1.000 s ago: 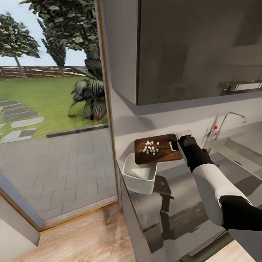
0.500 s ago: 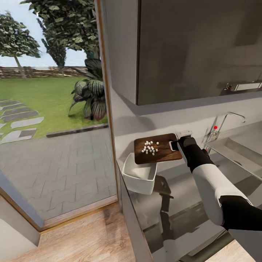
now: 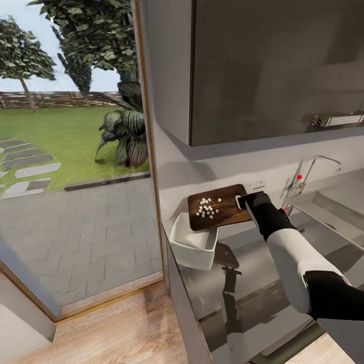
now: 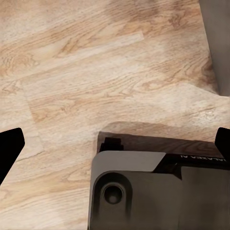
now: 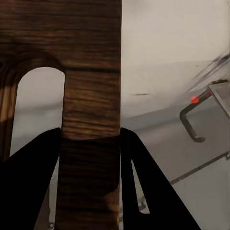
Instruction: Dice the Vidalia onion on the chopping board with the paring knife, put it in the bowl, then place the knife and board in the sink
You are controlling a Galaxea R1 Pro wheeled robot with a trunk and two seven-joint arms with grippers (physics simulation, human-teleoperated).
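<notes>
Holding the chopping board (image 3: 222,208) by its handle end with the right gripper (image 3: 246,200), fingers (image 5: 33,177) pressed on both sides of the wooden bar beside the oval slot. Raised above the countertop (image 3: 263,283), with the far end of the board over the white bowl (image 3: 193,246). Diced onion (image 3: 208,208) lying as a small heap of white cubes near the middle of the board, not yet in the bowl. Sink (image 3: 333,202) and its tap (image 3: 312,174) off to the right, well apart from the bowl.

Probably the tipping step, judging from the slight tilt. Best done slowly: lowering the far edge toward the bowl's centre, keeping that edge inside the rim, so that no cubes roll off the sides. Firm grip needed, since the board hangs far out from the fingers and may twist.

Left gripper (image 4: 115,143) spread wide above a wooden floor, holding nothing.
</notes>
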